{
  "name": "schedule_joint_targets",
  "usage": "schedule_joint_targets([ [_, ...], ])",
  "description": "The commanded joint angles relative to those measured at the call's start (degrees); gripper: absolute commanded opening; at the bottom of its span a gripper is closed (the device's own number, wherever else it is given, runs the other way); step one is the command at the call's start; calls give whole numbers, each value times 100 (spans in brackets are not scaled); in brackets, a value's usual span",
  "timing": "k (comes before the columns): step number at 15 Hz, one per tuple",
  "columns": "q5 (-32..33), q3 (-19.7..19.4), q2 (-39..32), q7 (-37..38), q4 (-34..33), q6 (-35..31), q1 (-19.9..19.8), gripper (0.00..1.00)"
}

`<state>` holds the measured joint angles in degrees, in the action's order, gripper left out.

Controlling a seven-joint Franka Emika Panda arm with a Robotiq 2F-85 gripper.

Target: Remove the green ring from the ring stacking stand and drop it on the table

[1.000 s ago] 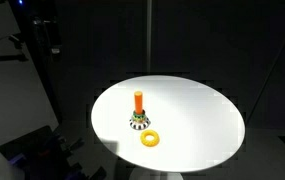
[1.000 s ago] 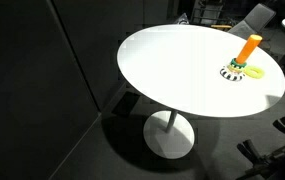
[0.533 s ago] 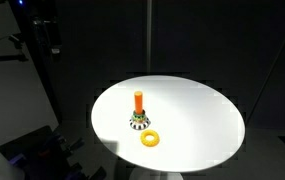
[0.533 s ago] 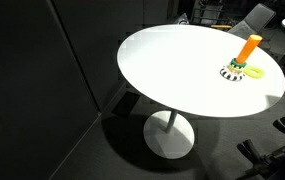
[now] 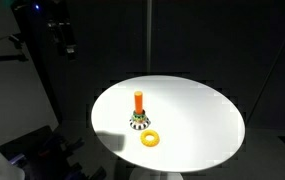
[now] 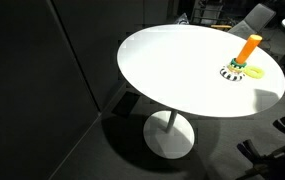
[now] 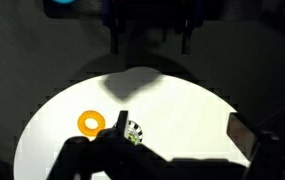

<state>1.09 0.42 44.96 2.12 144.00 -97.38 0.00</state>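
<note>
- Thick yellow ring (image 5: 149, 139) lying flat on the bright white table (image 5: 197, 120), near the front edge.
- Just behind it, ring stacking stand (image 5: 139, 113) upright, with green ring (image 5: 139, 121) low around the orange peg.
- Beyond, dark room all round.
- Gripper (image 7: 150, 42) well clear of the table, spread wide, holding nothing.

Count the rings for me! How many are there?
3. The thick yellow ring lies on the table beside the stand. The thin green ring sits low around the stand, barely visible. A black-and-white striped ring shows below the green one.
</note>
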Motion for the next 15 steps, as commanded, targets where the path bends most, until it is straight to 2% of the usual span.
schedule_joint_targets([
  [1,-47,46,-655,255,-292,-460,-95,100],
  [8,11,-66,-1866,588,-596,-1441,-356,100],
  [15,138,-174,-2494,731,-435,-2786,-623,100],
])
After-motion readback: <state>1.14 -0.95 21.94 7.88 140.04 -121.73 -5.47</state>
